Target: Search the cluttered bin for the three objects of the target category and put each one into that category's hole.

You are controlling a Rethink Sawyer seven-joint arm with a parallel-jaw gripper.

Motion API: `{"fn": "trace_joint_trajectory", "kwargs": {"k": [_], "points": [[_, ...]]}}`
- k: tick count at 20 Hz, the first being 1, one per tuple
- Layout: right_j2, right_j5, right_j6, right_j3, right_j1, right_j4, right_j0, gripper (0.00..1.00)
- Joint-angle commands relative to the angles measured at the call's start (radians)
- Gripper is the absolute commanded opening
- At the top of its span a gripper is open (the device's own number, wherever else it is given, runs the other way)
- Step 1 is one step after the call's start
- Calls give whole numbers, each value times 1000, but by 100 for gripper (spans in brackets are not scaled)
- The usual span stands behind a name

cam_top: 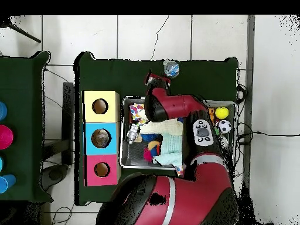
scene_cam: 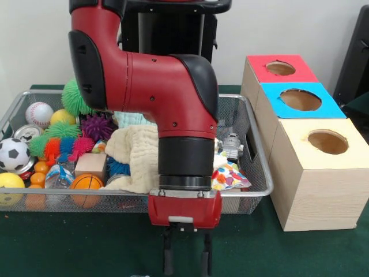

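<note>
Bottle [scene_cam: 232,145] in bin [scene_cam: 253,151], beside balls [scene_cam: 314,179]

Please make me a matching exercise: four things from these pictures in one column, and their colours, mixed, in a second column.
Things:
1. baseball
2. soccer ball
3. mini basketball
4. middle box's top face

Colours:
A. orange
B. blue
C. black and white
D. white with red stitching

Pairs: 1-D, 2-C, 3-A, 4-B

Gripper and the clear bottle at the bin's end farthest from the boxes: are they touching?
Apart. The front view shows the open gripper hanging outside the near wall of the bin, while the bottle lies inside the bin.
</note>
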Motion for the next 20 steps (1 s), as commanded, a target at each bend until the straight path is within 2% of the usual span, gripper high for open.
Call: {"fn": "trace_joint_trajectory", "kwargs": {"k": [1,4,10,20], "points": [[-81,84,-15,-40,3,-40,-3,100],[-95,83,-12,-37,-4,-36,3,100],[-98,90,-23,-81,20,-37,0,100],[-89,97,-23,-56,-5,-47,-6,100]]}}
